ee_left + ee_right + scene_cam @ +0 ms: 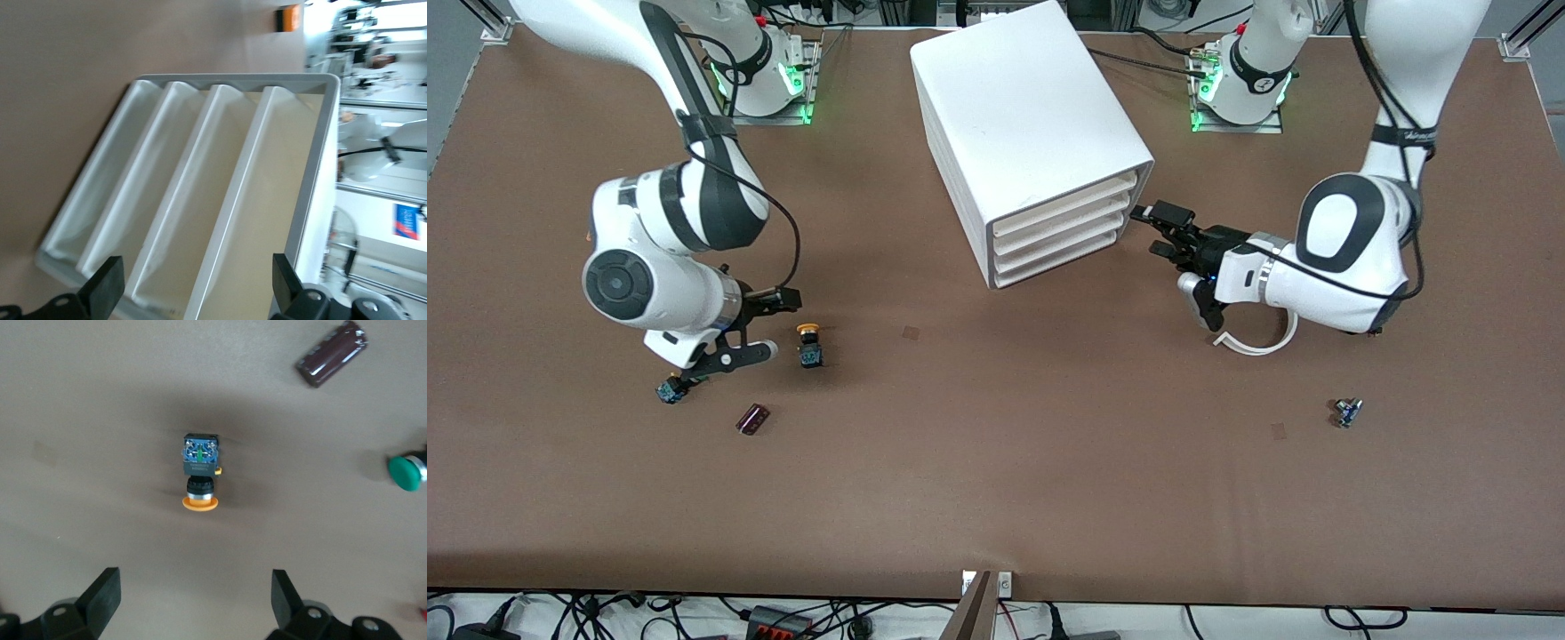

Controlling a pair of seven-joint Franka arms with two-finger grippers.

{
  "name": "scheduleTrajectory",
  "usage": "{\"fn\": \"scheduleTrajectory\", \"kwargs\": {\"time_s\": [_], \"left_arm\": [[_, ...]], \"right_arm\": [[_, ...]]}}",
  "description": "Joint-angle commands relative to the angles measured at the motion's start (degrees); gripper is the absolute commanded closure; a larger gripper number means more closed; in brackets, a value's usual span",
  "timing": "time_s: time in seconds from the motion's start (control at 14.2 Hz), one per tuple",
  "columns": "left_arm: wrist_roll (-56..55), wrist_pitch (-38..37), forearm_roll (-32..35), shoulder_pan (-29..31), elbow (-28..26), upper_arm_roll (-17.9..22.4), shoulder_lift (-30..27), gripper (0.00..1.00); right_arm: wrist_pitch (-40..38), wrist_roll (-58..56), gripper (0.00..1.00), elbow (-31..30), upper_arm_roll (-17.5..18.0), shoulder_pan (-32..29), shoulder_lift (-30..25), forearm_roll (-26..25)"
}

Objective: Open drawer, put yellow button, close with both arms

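Observation:
The white cabinet (1023, 116) stands mid-table with all four trays pushed in. The drawer (1063, 206), the uppermost tray, is shut; it also shows in the left wrist view (267, 200). My left gripper (1156, 233) is open and empty, just in front of the trays at the cabinet corner toward the left arm's end; in its own view (195, 293) the jaws face the tray fronts. The yellow button (810, 345) lies on its side on the table. My right gripper (775, 325) is open and empty beside it, well above the table, with the button (200, 480) ahead of the jaws (195, 597).
A green-capped button (671, 389) lies by the right gripper, also in the right wrist view (405, 472). A dark brown cylinder (753, 419) lies nearer the front camera (332, 353). A small blue part (1347, 412) lies toward the left arm's end.

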Motion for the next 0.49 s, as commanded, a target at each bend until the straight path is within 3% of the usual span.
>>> {"fn": "scheduleTrajectory", "kwargs": {"time_s": [0.0,0.14,0.21,0.42], "left_arm": [[7.93,-0.9,-6.27,0.42,-4.22,-0.07,0.62,0.16],[9.71,-0.99,-8.3,0.68,-6.24,-1.21,0.8,0.32],[9.72,-1.86,-9.35,0.68,-7.12,-1.21,0.8,0.46],[9.8,-4.94,-10.24,0.77,-8.35,-1.21,1.24,0.49]], "right_arm": [[2.61,0.08,0.0,0.17,-0.3,0.51,2.94,0.71],[5.68,0.08,0.0,0.08,-0.3,1.12,5.23,0.71],[6.92,0.08,0.0,0.08,-0.3,1.47,6.19,0.71],[9.65,0.08,0.0,0.08,-0.3,1.83,9.01,0.71]]}}
